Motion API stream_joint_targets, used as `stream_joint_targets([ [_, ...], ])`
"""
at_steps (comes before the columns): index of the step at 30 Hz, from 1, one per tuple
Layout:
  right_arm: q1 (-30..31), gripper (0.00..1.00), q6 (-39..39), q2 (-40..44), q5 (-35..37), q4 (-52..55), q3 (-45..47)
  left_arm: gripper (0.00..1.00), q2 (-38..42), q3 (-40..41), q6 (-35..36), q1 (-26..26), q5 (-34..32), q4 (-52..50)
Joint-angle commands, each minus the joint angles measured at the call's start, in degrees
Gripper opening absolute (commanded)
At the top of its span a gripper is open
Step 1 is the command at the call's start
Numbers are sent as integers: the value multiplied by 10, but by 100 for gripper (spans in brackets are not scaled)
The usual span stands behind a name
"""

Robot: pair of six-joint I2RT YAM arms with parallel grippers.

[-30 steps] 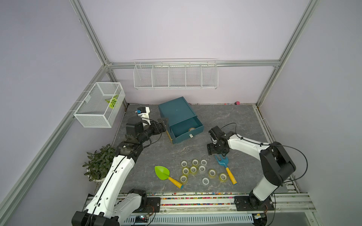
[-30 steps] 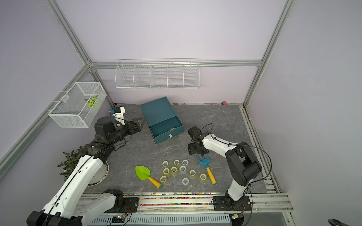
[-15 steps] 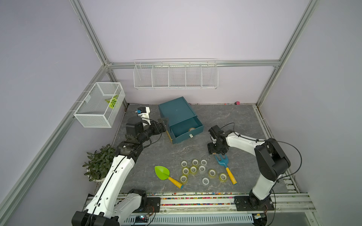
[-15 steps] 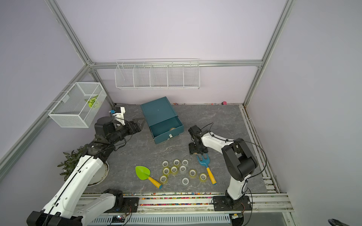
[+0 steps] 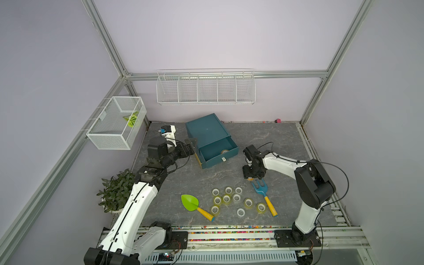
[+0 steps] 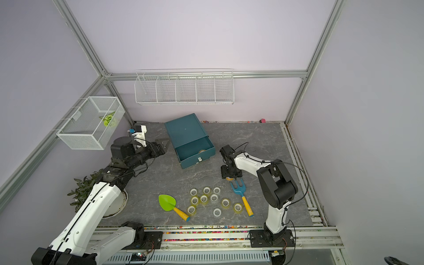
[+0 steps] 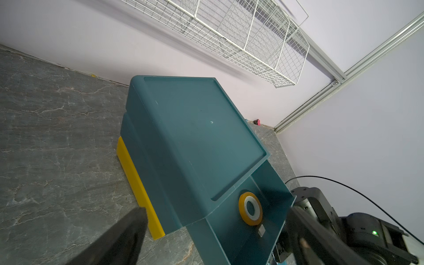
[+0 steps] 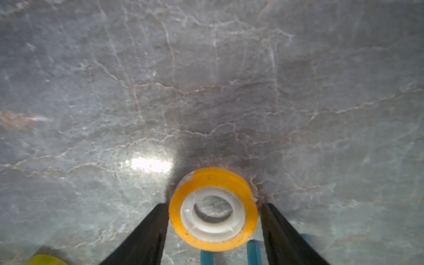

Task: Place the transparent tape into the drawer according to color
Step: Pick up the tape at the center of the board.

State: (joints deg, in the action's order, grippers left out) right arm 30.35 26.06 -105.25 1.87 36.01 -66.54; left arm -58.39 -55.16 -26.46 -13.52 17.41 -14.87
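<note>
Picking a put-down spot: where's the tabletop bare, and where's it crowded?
Bare: between the open drawer and the tape rolls; between the left gripper and the green shovel; behind the right gripper to the back wall. Crowded: rolls packed between shovel and blue rake, right gripper straddling an orange roll at its tines.

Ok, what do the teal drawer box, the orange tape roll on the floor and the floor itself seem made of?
Teal drawer box: likely moulded plastic, matte, with rounded edges and uniform colour.
Orange tape roll: glossy tinted film wound on a white ribbed plastic core.
Grey floor: marble-look veined surface, semi-gloss with a glare spot; stone or printed sheet, cannot tell.
</note>
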Motion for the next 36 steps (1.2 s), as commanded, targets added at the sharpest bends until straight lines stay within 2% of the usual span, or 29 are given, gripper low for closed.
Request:
stream_joint_targets([
  [1,0,69,-6,-22,4,11,-3,100,6,6,5,2,2,8],
  [13,25,69,-17,-45,44,36,-10,100,3,5,4,2,1,8],
  [24,33,60,-14,-55,49,33,-7,100,3,5,5,2,0,8],
  [30,32,57,-14,-15,29,15,3,100,4,5,5,2,-1,6],
  [36,20,55,-8,56,-28,-7,23,100,5,6,5,2,-1,6],
])
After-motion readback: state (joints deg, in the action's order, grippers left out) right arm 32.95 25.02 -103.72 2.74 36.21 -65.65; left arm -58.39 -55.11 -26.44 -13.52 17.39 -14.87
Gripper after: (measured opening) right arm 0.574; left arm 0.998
